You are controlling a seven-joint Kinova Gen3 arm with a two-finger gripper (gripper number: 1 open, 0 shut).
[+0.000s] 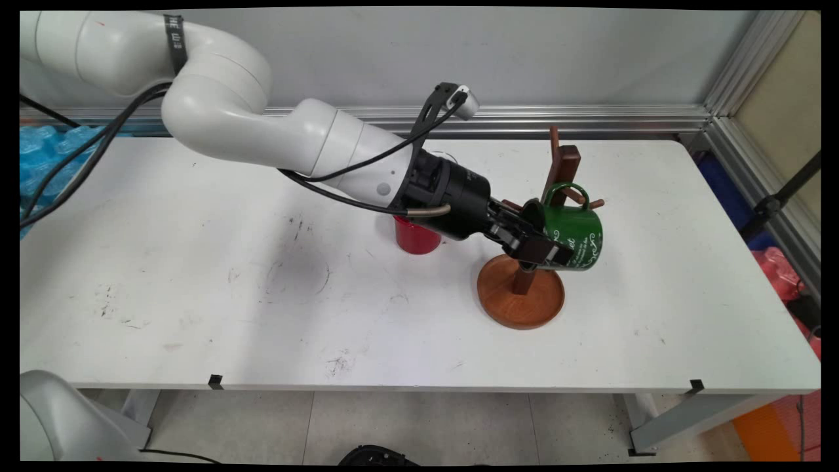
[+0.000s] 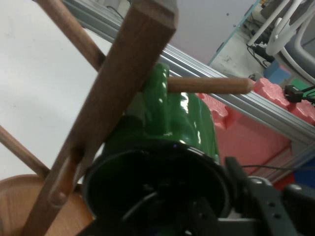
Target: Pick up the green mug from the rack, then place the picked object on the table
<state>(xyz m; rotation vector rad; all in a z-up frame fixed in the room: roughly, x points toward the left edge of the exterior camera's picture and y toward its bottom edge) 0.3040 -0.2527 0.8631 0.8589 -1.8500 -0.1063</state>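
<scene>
A green mug (image 1: 571, 231) with white lettering hangs tilted on its side beside a wooden mug tree (image 1: 524, 288). Its handle (image 1: 565, 191) loops around one of the tree's pegs (image 1: 588, 202). My gripper (image 1: 534, 244) is shut on the green mug's rim, one finger inside the mouth and one outside. In the hand view the green mug (image 2: 187, 123) fills the centre, its dark opening facing me. There the peg (image 2: 211, 85) passes through the handle, and the tree's post (image 2: 113, 93) slants across the left. One outer finger (image 2: 261, 196) shows at lower right.
A red mug (image 1: 415, 236) stands on the table just behind my wrist, partly hidden by it. The tree's round base (image 1: 520, 303) sits right of the table's middle. An aluminium rail (image 1: 590, 118) runs along the wall behind. Red and blue items lie beyond the right edge.
</scene>
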